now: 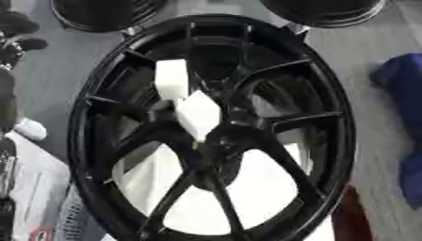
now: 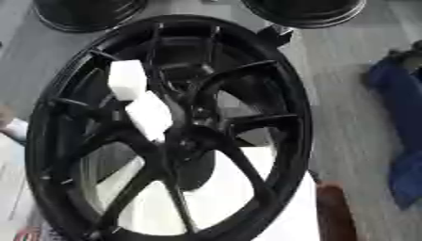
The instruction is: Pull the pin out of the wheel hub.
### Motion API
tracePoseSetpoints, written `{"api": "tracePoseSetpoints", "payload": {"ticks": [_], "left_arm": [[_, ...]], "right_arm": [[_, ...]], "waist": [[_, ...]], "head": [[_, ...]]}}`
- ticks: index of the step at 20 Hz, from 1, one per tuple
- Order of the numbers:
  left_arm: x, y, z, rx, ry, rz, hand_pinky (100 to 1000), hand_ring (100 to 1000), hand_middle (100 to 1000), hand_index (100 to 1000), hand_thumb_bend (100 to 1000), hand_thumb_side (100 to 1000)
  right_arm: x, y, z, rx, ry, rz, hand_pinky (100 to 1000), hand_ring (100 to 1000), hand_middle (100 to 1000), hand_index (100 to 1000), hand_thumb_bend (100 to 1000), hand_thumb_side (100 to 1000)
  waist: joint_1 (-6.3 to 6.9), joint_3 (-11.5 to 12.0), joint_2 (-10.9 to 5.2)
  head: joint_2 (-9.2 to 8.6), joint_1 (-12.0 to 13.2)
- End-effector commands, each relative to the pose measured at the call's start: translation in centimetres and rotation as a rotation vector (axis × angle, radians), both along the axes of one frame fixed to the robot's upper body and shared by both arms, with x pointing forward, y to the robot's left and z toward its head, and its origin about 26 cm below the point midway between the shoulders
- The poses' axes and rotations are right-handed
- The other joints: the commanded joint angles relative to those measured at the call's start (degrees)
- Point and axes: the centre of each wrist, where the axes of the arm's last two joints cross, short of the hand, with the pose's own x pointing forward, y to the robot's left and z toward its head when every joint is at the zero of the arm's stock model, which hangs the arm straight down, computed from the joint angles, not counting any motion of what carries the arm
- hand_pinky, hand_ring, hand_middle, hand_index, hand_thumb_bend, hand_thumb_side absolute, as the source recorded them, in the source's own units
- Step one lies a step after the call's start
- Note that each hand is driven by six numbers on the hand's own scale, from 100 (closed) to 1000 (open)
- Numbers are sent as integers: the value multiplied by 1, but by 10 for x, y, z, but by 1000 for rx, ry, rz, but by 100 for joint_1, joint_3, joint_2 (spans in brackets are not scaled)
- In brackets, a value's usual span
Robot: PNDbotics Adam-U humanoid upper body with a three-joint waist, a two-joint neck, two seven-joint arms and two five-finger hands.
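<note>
Across most of both views lies the black wheel hub (image 1: 214, 136), spokes up, on a pale surface. Two white blocks (image 1: 185, 101) sit by the centre bore, touching each other; these may be the pin's head, though blur prevents certainty. Risk: a sideways pull could jam the pin in its hole or skid the hub. A robot hand shows only in part, at the left edge of the left eye view, so how far open the fingers stand cannot be told. Nothing holds or touches the blocks.
</note>
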Motion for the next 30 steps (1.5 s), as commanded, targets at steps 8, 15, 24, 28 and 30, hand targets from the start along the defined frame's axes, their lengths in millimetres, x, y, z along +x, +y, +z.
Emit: {"api": "tracePoseSetpoints", "payload": {"ticks": [8,15,24,28,30], "left_arm": [[-3,8,36,180,-112,27,625,670,578,717,100,670],[4,1,67,511,-181,16,643,679,586,731,100,598],[27,-4,95,976,-174,30,738,719,625,771,143,520],[30,5,101,1177,-168,50,786,749,657,791,186,521],[28,12,105,1267,-170,63,801,757,664,796,197,519]], "right_arm": [[-7,-7,10,-32,-36,-42,941,737,545,731,100,614],[-11,-12,7,-69,-25,-74,942,738,544,731,100,618],[-14,-17,3,-108,0,-95,944,738,544,731,100,630],[-15,-17,3,-116,2,-96,944,739,545,731,100,629],[-15,-17,3,-120,2,-95,944,739,545,731,100,630]], "waist": [[70,2,-92],[185,81,-106],[334,197,-130],[361,188,-135],[368,175,-133]], "head": [[-71,-351],[-74,-570],[-69,-815],[-92,-831],[-110,-821]]}}
